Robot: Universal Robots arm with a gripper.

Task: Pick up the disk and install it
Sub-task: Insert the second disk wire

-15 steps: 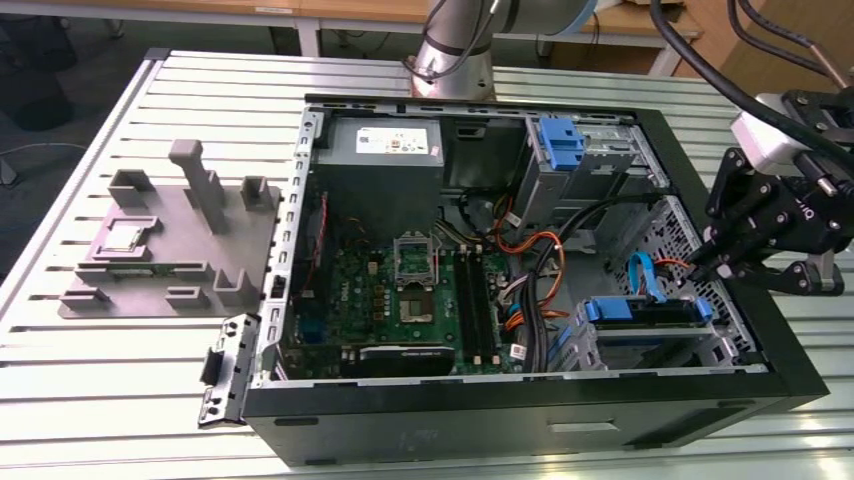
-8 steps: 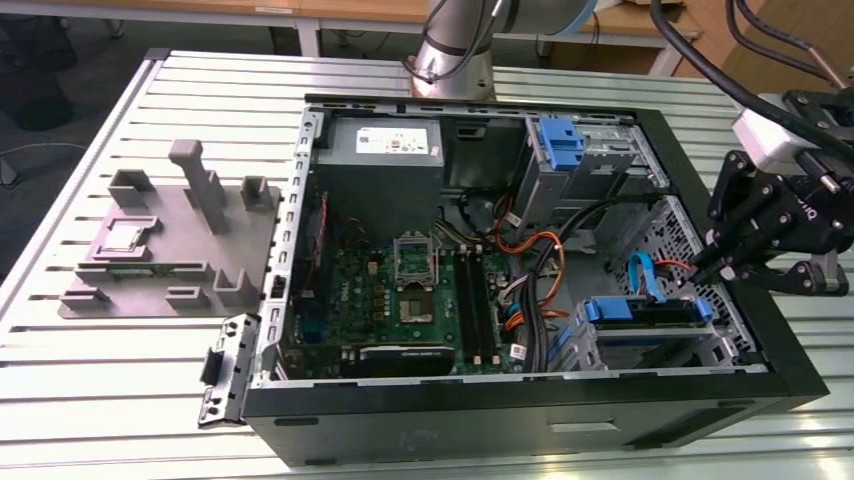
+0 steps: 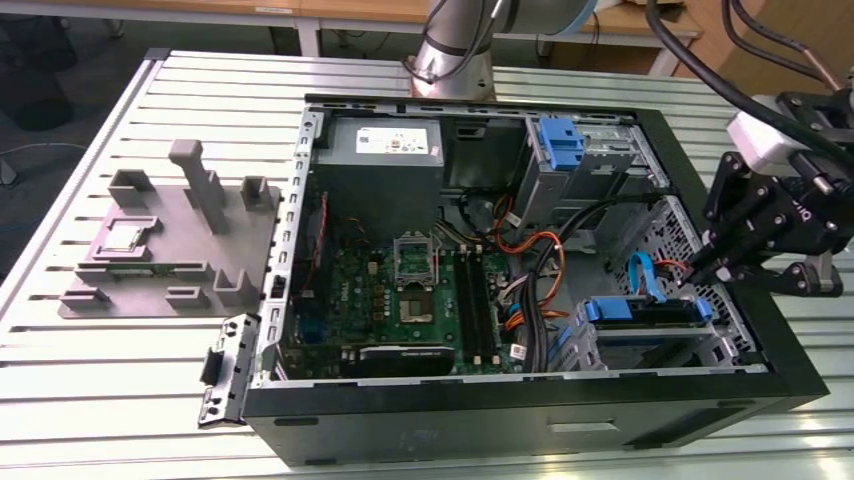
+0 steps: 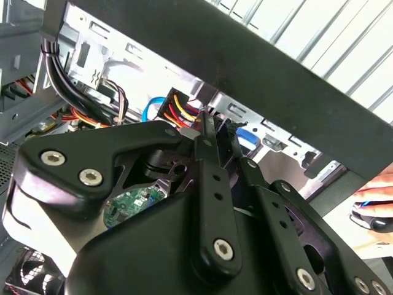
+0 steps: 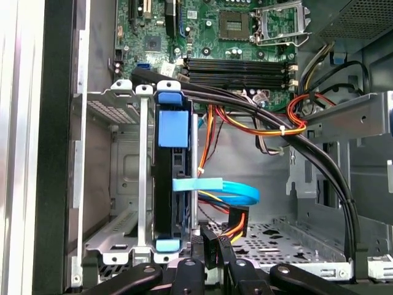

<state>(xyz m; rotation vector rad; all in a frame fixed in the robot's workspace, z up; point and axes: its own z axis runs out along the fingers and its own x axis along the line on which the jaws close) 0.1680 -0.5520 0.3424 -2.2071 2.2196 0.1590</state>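
The disk (image 3: 645,311) sits in its blue carrier frame inside the metal drive cage (image 3: 667,345) at the near corner of the open computer case, on the exterior view's right. In the first wrist view the disk (image 5: 171,184) stands edge-on between the cage rails, blue tabs at both ends. My gripper (image 3: 697,272) hangs just over the case's right wall, above and behind the cage. Its black fingers (image 5: 209,246) are slightly open with nothing between them, close to the disk's end and beside a plug with yellow and red wires (image 5: 236,224). The second wrist view shows the fingertips (image 4: 212,132) slightly apart.
A light-blue data cable (image 5: 227,192) and a thick black cable bundle (image 5: 307,153) cross the bay beside the cage. A second blue carrier (image 3: 561,140) sits in the upper bay. A grey fixture (image 3: 174,230) lies left of the case. A hand (image 4: 374,203) rests outside the case wall.
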